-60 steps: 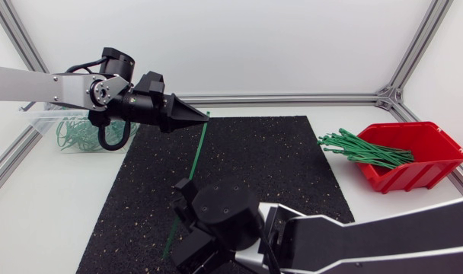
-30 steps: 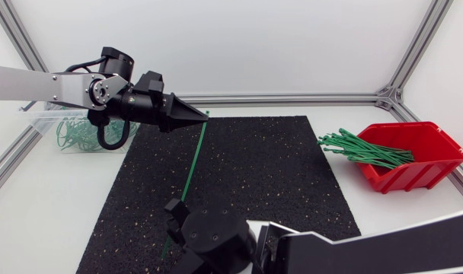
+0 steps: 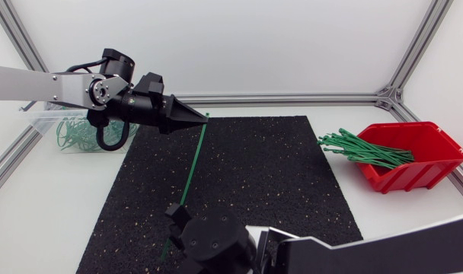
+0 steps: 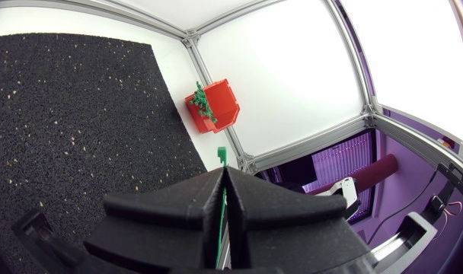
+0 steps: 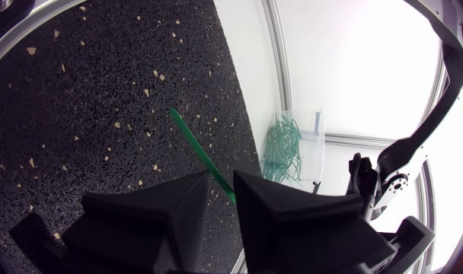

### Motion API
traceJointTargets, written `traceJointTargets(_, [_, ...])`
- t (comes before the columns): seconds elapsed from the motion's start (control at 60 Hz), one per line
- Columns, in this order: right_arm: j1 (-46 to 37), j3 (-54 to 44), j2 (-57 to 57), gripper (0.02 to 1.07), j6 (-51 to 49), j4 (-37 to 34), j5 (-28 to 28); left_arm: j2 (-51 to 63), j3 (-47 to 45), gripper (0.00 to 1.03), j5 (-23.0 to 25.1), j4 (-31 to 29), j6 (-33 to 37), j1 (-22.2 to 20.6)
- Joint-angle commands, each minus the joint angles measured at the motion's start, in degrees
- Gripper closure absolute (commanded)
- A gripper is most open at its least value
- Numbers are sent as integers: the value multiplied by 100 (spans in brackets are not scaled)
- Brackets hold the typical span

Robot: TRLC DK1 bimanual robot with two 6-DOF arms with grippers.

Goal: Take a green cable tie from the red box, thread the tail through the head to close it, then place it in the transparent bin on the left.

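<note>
A green cable tie (image 3: 192,164) stretches straight over the black mat. My left gripper (image 3: 202,116) is shut on its head end; in the left wrist view the head (image 4: 221,156) pokes out past the closed left gripper (image 4: 225,171). The tail runs down to my right gripper (image 3: 172,222) near the table's front edge. In the right wrist view the tie (image 5: 197,148) passes between the fingers of the right gripper (image 5: 224,186), which stand a little apart. The red box (image 3: 414,156) at the right holds several green ties (image 3: 365,148). The transparent bin (image 3: 45,122) stands behind my left arm.
The black speckled mat (image 3: 254,167) covers the middle of the table. Closed green ties (image 3: 79,135) lie in the transparent bin (image 5: 296,144). The red box (image 4: 216,103) sits near the frame's far right corner. Aluminium frame rails run along the table's edges.
My right gripper has slid toward the table's front edge along the tie's tail, and its fingers have drawn closer together. The left arm has kept still with the tie.
</note>
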Motion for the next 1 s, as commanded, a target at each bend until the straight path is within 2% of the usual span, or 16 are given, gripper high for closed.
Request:
traceJointTargets(0.0, [45, -118, -67, 81, -29, 77, 54, 133, 146, 100, 102, -52, 137, -42])
traceJointTargets(0.15, [80, -91, -172, 87, -29, 77, 72, 133, 129, 100, 102, -140, 260, -51])
traceJointTargets(0.517, [168, -30, -365, 89, -20, -2, 134, 98, 85, 100, 5, -413, 620, -112])
traceJointTargets(0.6, [168, -12, -401, 96, 24, -73, 134, 80, 76, 100, -13, -466, 682, -130])
traceJointTargets(0.7, [168, 14, -453, 96, 68, -134, 169, 72, 93, 100, -57, -615, 822, -139])
traceJointTargets(0.883, [142, 313, -585, 101, 613, -864, 54, 28, 32, 100, -145, -633, 937, -156])
traceJointTargets(0.983, [19, 550, -585, 101, 1123, -1382, -280, -78, -65, 100, -180, -641, 1086, -148])
